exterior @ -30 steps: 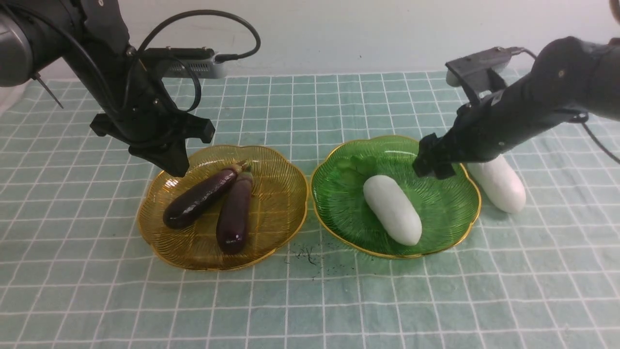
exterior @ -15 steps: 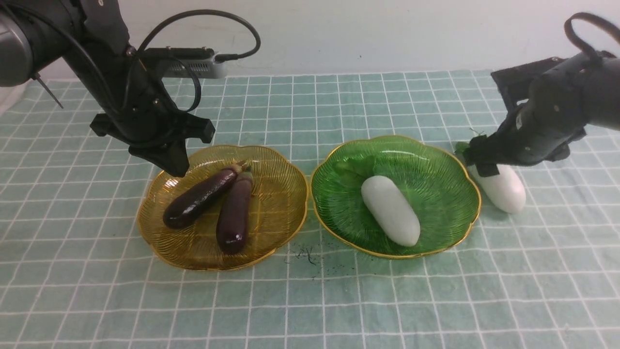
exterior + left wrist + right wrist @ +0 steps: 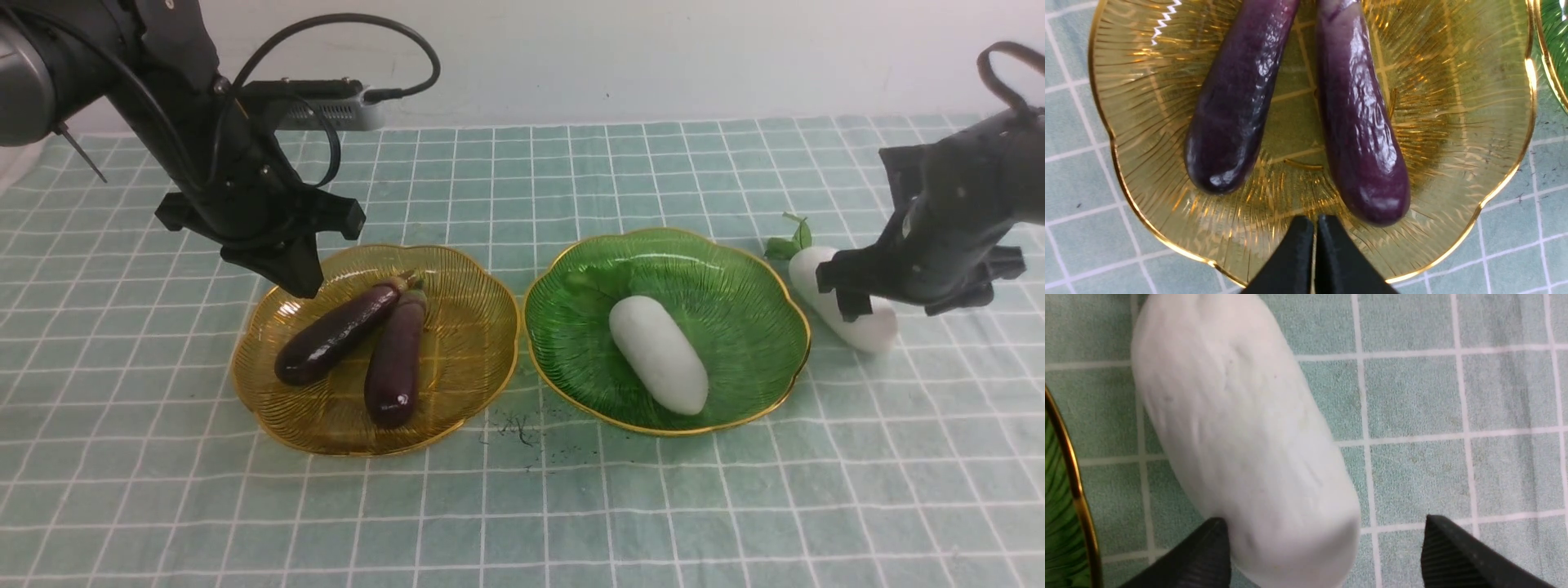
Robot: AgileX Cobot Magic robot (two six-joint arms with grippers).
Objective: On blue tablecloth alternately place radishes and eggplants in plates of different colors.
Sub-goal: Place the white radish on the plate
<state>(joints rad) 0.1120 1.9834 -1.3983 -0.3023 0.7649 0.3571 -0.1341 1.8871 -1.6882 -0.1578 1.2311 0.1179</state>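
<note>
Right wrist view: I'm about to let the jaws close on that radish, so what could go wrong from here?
The right gripper is open but off-centre at the rounded end of the radish, so closing might push it or squeeze it out. The green plate rim lies close beside; a shoved radish could knock it.

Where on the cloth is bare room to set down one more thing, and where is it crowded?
Free: the wide blue tablecloth band in front of the amber plate and green plate, and the strip behind them. Crowded: the thin gap between the plates, and beside the green plate, where a radish lies under the right tool.
</note>
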